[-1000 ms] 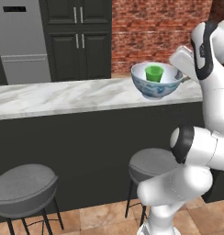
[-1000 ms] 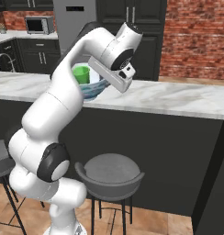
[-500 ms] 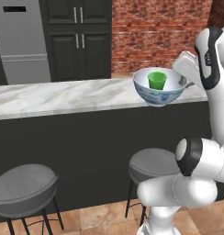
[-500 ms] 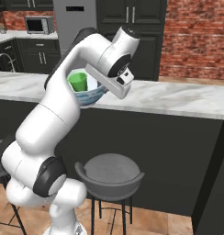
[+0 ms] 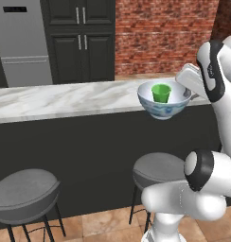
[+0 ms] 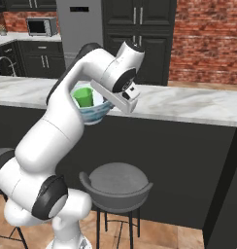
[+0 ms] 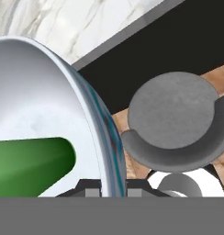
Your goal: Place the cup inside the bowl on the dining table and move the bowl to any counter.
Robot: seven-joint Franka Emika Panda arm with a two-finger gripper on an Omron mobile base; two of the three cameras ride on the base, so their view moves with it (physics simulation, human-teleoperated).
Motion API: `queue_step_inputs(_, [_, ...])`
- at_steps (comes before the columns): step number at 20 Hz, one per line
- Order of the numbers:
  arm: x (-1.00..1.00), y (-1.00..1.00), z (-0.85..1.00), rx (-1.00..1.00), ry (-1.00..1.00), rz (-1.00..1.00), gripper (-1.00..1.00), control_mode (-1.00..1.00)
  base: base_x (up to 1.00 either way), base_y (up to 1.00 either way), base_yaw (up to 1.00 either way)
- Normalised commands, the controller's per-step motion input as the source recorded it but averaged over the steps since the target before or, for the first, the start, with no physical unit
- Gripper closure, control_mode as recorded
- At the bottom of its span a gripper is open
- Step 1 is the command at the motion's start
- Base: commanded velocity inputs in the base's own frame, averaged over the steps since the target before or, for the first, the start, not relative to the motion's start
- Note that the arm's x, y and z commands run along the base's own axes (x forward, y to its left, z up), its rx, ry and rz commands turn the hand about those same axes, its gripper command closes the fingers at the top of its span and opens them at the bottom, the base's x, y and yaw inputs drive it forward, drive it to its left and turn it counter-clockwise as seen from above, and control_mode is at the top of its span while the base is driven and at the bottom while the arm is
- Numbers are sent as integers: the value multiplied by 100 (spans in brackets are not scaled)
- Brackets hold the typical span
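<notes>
Green cup (image 5: 161, 92) stands upright inside the white bowl (image 5: 164, 105) with the blue pattern on its outer wall. The bowl is off the bench (image 5: 65, 99), held in the air just past the bench's front edge, in front of the black front panel near the right end of that edge in the left base view. In the right base view the bowl (image 6: 93, 113) shows partly behind the white arm, with the cup (image 6: 84, 97) rising above its rim, again level with the front edge of the marble bench (image 6: 188, 104).

The pincer (image 7: 109, 190) is closed on the bowl's rim: in the hand view one dark tip sits on the inner side of the wall and the other on the outer side, with the rim (image 7: 102, 137) running up between them. There the cup (image 7: 33, 163) appears lying sideways across the pale interior, because that camera is rolled.

Below the bowl stands a round grey stool (image 5: 160, 172) on the tiled floor, and a second grey stool (image 5: 25, 196) stands further left along the bench's front. Dark cabinets (image 5: 82, 40) and a brick wall (image 5: 160, 35) lie behind the bench.
</notes>
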Motion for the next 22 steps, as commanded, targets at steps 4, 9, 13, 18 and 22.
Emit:
queue_step_inputs(4, [0,0,-10,-1,2,-3,100,-100,0,0,0])
queue_step_inputs(9, [0,0,9,0,0,-2,100,-100,0,0,0])
queue_step_inputs(13, [-1,0,9,0,0,-2,100,-100,0,0,0])
queue_step_inputs(18, [0,0,0,3,0,-2,100,-100,0,0,0])
queue_step_inputs(22, [0,0,0,2,0,-2,100,-100,0,0,0])
